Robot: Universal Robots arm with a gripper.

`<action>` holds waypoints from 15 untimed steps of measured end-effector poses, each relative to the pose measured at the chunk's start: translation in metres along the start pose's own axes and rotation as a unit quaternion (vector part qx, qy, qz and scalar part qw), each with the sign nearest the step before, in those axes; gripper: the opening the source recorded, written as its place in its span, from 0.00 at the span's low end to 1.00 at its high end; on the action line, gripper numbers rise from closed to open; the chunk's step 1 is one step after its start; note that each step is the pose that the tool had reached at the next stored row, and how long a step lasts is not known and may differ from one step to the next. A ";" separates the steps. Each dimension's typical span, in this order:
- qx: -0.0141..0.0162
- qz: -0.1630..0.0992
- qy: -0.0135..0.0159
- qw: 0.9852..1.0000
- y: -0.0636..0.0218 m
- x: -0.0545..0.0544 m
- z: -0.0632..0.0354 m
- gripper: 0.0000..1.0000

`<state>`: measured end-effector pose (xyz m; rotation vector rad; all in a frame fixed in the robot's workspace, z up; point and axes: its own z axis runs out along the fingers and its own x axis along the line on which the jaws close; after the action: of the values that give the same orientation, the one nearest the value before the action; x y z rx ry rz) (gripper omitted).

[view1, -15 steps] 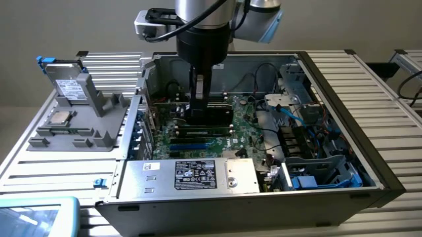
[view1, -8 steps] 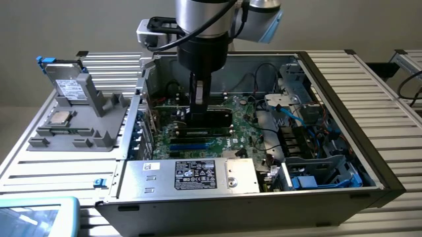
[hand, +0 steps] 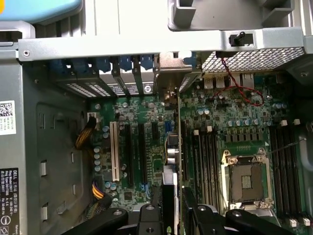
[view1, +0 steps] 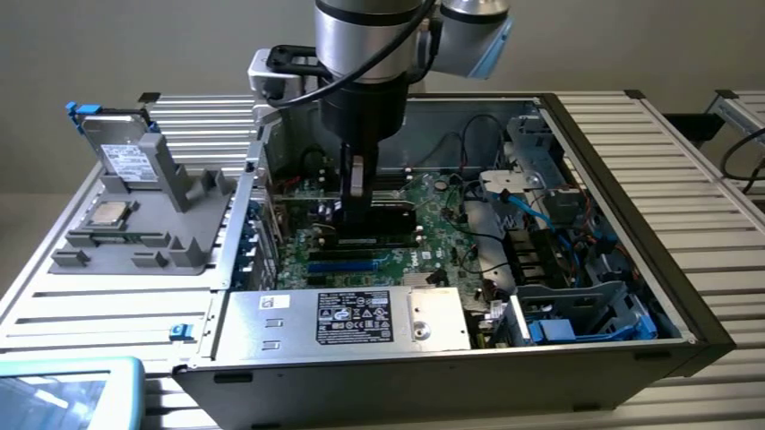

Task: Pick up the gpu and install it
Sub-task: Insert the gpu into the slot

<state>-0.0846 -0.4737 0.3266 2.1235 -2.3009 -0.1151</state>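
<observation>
Black fingers, gpu edge-on between them

Open PC case on slatted bench, PSU inside; grey fixture at exterior view's left holds upright drive.

The arm reaches down into the open computer case, its gripper low over the green motherboard with the gpu upright at its tip (black face showing). On the exterior view's left, a grey tray on the desk carries a silver drive.
</observation>
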 end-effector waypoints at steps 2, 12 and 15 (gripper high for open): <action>-0.001 -0.003 0.000 1.000 0.0000 0.000 0.0017 0.28; -0.007 -0.008 0.003 1.000 0.0000 -0.003 0.0049 0.28; -0.008 -0.008 0.006 1.000 0.0000 -0.003 0.0053 0.28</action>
<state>-0.0846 -0.4700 0.3215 2.1299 -2.2688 -0.1203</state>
